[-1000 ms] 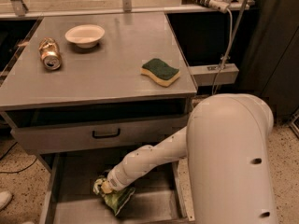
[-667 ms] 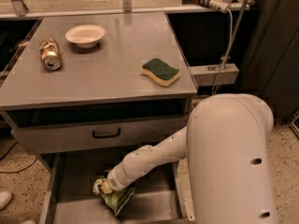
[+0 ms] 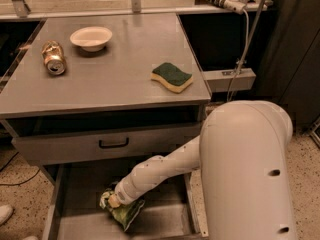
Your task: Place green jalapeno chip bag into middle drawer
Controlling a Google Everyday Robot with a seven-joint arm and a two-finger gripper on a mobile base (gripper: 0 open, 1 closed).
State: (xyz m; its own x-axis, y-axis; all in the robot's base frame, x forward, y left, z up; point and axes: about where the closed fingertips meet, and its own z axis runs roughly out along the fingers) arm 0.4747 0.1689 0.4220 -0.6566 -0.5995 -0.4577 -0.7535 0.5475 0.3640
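Below the front edge of the counter [image 3: 115, 84], the pulled-out middle drawer [image 3: 75, 219] holds the green jalapeno chip bag [image 3: 125, 215] on its floor, with the gripper [image 3: 116, 200] against the bag's upper end, jaws opening, both positioned as in the earlier frame.

Gripper [image 3: 115, 200] low inside middle drawer [image 3: 75, 196], against green jalapeno chip bag [image 3: 126, 214] lying just below-right of it, with sponge [image 3: 172, 76], bowl [image 3: 91, 37] and can [image 3: 53, 57] on tabletop [image 3: 115, 79] well above.
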